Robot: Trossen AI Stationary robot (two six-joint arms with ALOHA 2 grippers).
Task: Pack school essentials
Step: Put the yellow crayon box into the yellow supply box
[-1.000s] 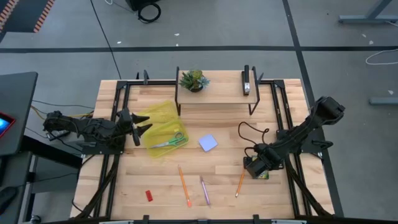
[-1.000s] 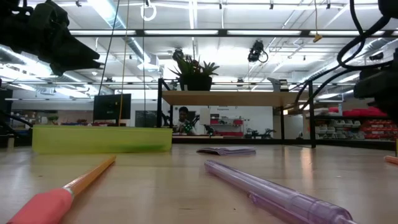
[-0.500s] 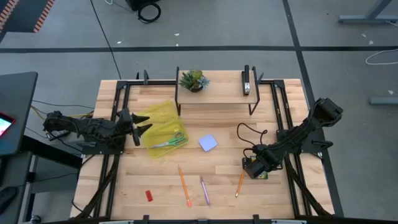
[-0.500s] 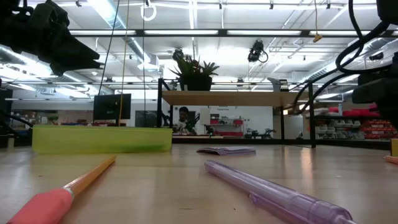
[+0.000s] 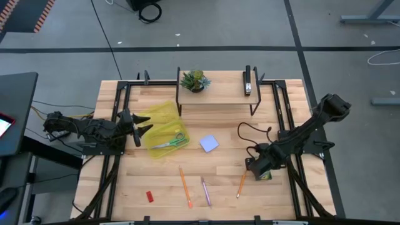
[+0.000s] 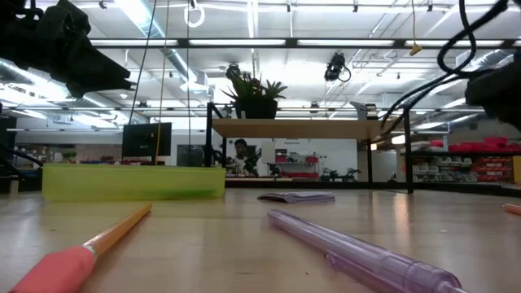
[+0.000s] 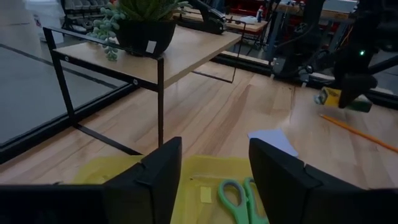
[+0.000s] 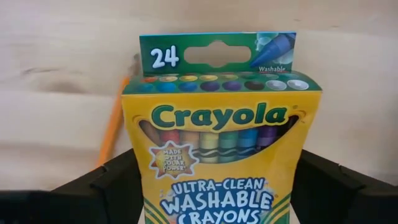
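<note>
Crayon box (image 8: 221, 127): between the right gripper (image 5: 259, 169) fingers, gripped, near table's right edge.
Yellow tray (image 5: 164, 117): holds green-handled scissors (image 5: 172, 142).
Left gripper (image 5: 140, 127): open, empty, at tray's edge.

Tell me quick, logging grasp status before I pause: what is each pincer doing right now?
Left pincer: open, empty, above the yellow pouch.
Right pincer: closed on the crayon box.
</note>
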